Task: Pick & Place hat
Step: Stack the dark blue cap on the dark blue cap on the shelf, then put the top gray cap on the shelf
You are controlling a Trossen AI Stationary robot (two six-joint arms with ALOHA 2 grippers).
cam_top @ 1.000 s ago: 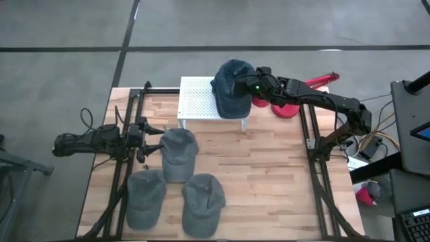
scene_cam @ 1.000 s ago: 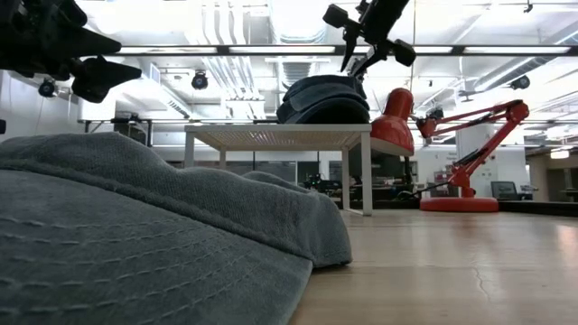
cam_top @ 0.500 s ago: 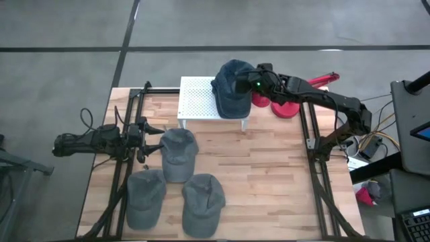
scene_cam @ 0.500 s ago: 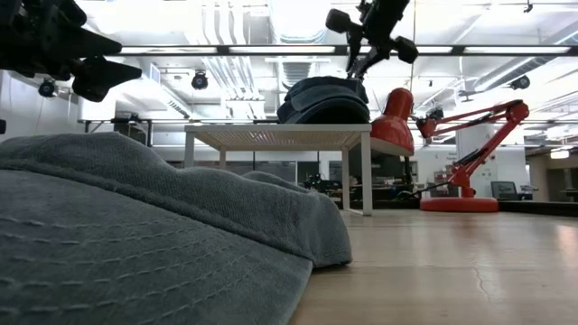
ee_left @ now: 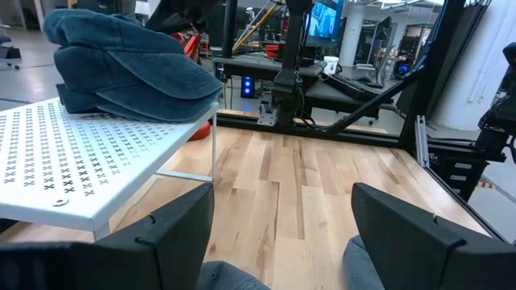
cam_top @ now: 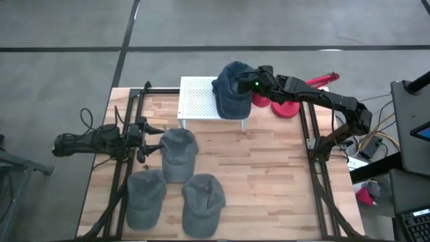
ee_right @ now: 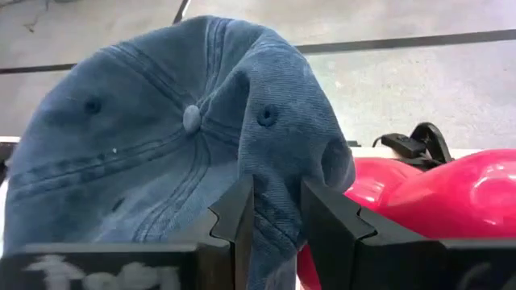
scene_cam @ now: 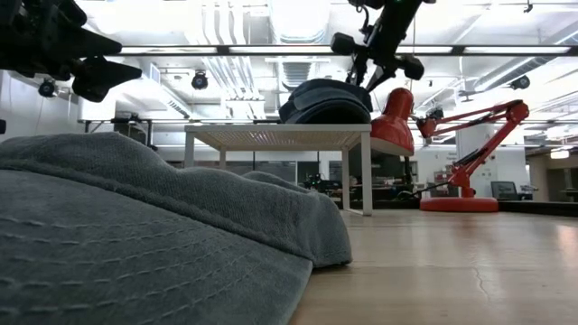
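A dark blue denim hat (cam_top: 232, 89) lies crown up on the right end of a white perforated stand (cam_top: 198, 97) and overhangs its edge. In the right wrist view the hat (ee_right: 161, 153) fills about the left two thirds of the picture. My right gripper (cam_top: 254, 86) (ee_right: 274, 221) is at the hat's right side, shut on its cloth. My left gripper (cam_top: 151, 131) (ee_left: 282, 234) hovers open near the table's left edge, beside three grey hats: one (cam_top: 178, 153) closest to it, another (cam_top: 146, 197) near the front left, a third (cam_top: 203, 202) next to that. My right gripper pinches a raised fold of the blue hat's crown (ee_right: 272, 173), on the side toward the red lamp, between its two fingers (ee_right: 238, 217). It comes from the table's right, slanting down. The hat's underside rests on the stand (scene_cam: 271, 135).
A red desk lamp (cam_top: 285, 104) stands just right of the stand, under my right arm. Black rails (cam_top: 124, 168) run along both sides of the table. Bare wood (cam_top: 269, 175) lies open in the middle and right of the table.
My right gripper has sunk a little toward the stand and shifted slightly toward the table's right. The blue hat has gone with it a few pixels and sits a touch lower.
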